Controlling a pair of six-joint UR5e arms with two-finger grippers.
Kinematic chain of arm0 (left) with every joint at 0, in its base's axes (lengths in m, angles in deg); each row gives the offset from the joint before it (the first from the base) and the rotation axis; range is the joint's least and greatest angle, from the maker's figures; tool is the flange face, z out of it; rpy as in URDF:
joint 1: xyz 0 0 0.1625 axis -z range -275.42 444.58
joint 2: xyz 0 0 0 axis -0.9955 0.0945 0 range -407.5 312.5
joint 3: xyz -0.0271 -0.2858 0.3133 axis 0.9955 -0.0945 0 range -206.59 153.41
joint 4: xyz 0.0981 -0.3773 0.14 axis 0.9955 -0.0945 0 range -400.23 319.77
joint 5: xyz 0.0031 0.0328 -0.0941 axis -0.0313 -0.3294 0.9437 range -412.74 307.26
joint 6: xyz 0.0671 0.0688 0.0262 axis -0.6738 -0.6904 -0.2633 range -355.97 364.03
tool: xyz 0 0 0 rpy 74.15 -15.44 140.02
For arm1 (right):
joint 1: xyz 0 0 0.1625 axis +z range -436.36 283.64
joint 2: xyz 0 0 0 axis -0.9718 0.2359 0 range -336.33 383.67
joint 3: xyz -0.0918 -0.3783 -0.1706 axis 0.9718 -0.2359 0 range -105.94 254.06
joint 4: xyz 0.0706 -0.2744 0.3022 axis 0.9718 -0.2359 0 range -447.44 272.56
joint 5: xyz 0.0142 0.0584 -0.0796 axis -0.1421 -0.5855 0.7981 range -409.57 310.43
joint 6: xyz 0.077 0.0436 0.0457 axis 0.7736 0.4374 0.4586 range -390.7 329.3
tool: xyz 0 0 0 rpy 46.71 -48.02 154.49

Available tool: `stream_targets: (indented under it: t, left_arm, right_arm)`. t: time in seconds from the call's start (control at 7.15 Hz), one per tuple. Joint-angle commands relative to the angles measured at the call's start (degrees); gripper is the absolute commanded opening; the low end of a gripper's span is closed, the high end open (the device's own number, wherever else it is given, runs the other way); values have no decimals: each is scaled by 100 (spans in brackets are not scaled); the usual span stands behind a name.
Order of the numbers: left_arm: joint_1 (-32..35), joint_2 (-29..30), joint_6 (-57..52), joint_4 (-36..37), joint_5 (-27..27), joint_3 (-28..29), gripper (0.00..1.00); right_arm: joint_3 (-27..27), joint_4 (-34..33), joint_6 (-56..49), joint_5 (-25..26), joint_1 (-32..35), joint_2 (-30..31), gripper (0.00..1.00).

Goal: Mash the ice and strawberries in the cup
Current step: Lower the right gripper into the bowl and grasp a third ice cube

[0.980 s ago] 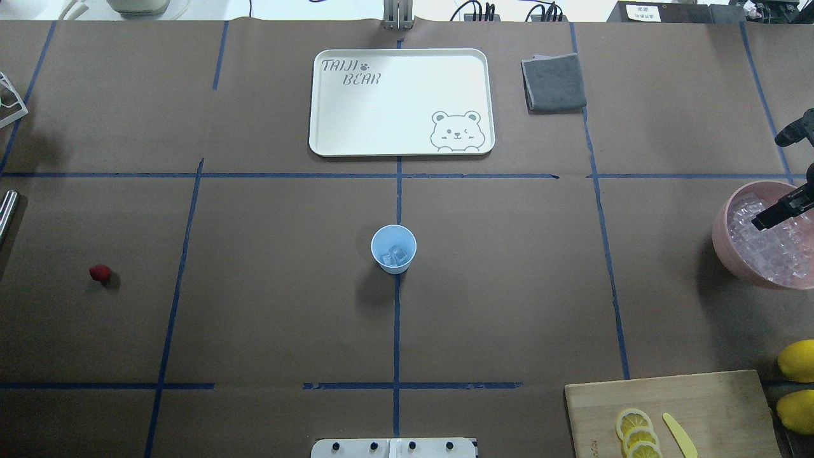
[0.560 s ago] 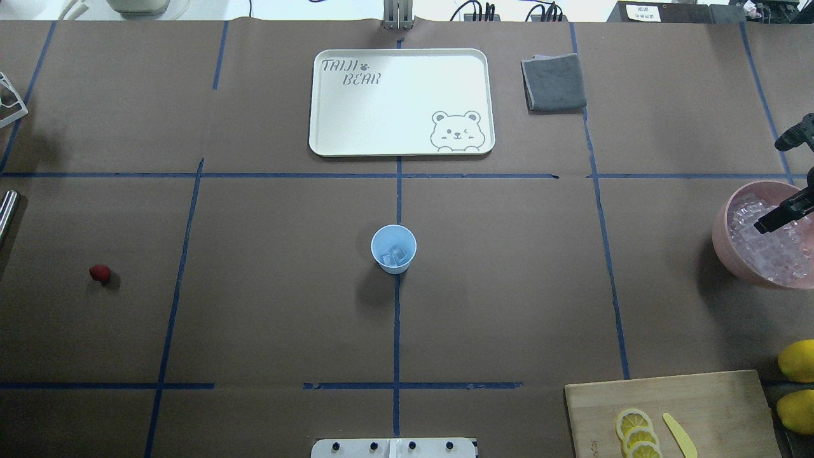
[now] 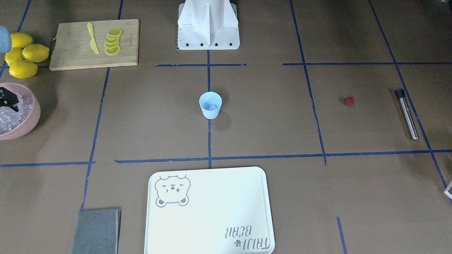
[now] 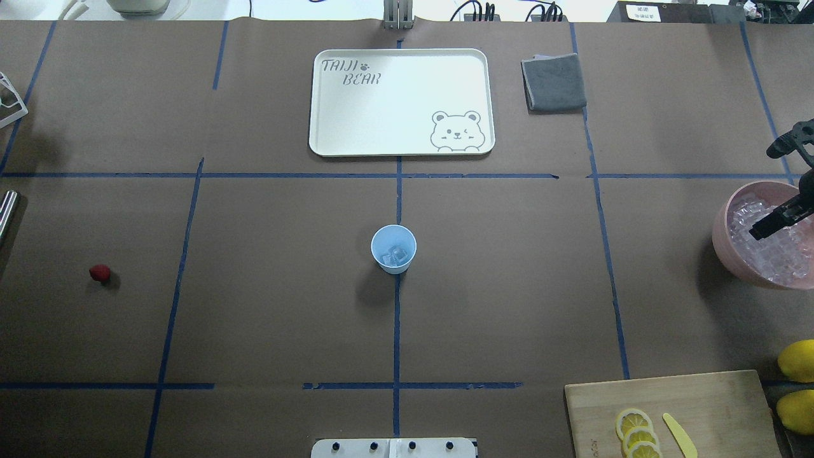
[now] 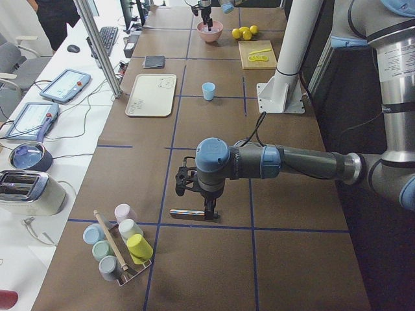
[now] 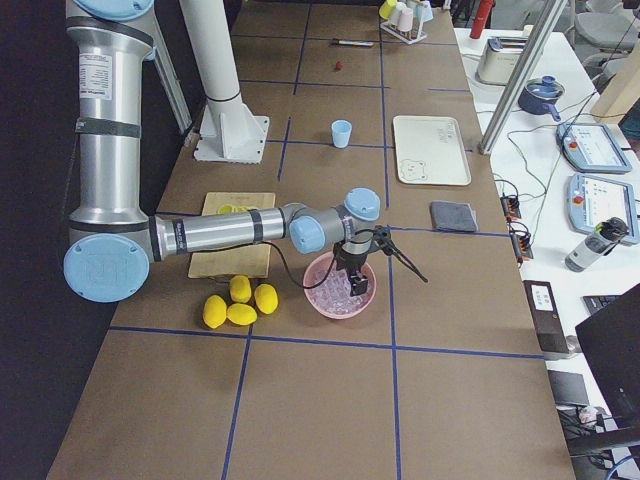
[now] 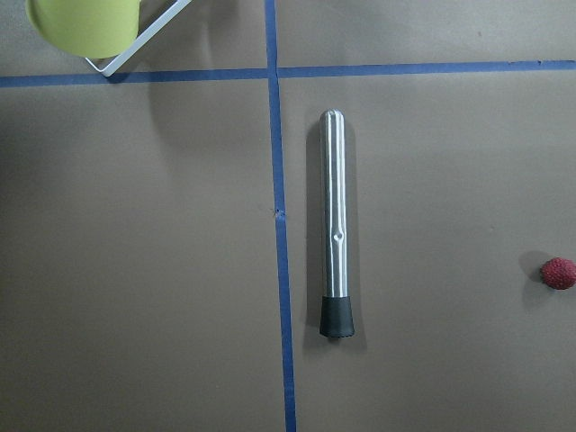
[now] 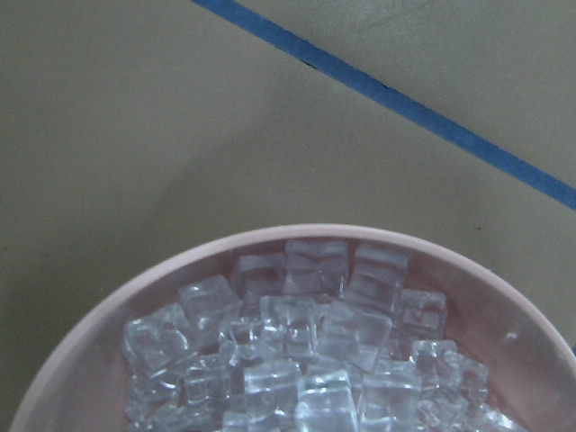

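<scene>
**Cup upright at centre, berry and muddler far to the left**

The cup (image 4: 393, 249) stands upright at the middle of the table on a blue tape line (image 4: 397, 331), mouth up and taper down. A few pieces of ice (image 4: 395, 256) lie at its bottom. The strawberry (image 4: 99, 273) sits well apart on the robot's left, with another tape line between it and the cup. Near it, farther left, lies a steel muddler (image 7: 335, 225). Its long axis runs toward and away from the robot, and in the front-facing view its black cap points at the robot.

The left gripper (image 5: 194, 199) hangs over the muddler; whether its fingers are spread cannot be told. The right gripper (image 4: 768, 189) is spread wide at the pink bowl (image 4: 720, 238), one finger over the heaped ice cubes (image 8: 306, 351).

Beyond the cup lies a white tray (image 4: 400, 102) with a grey cloth (image 4: 554, 83) beside it. On the robot's right, a cutting board (image 3: 93, 44) carries lemon slices (image 3: 113, 41) and a yellow knife (image 3: 92, 42), with whole lemons (image 3: 24, 54) just beside it
</scene>
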Motion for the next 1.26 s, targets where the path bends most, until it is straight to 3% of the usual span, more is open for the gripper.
stream_targets:
  t: [0.0, 0.14, 0.7, 1.12]
  left_arm:
    - [0, 0, 0, 0, 0, 0, 100]
    - [0, 0, 0, 0, 0, 0, 100]
    - [0, 0, 9, 9, 0, -52, 100]
    - [0, -9, 9, 35, 0, -114, 100]
  right_arm:
    - [-36, 0, -2, 6, -66, -52, 93]
    - [-45, 0, -2, 6, -66, -52, 88]
    - [-36, 9, -11, 6, -49, 44, 44]
    - [25, 9, -11, 6, -31, 53, 1]
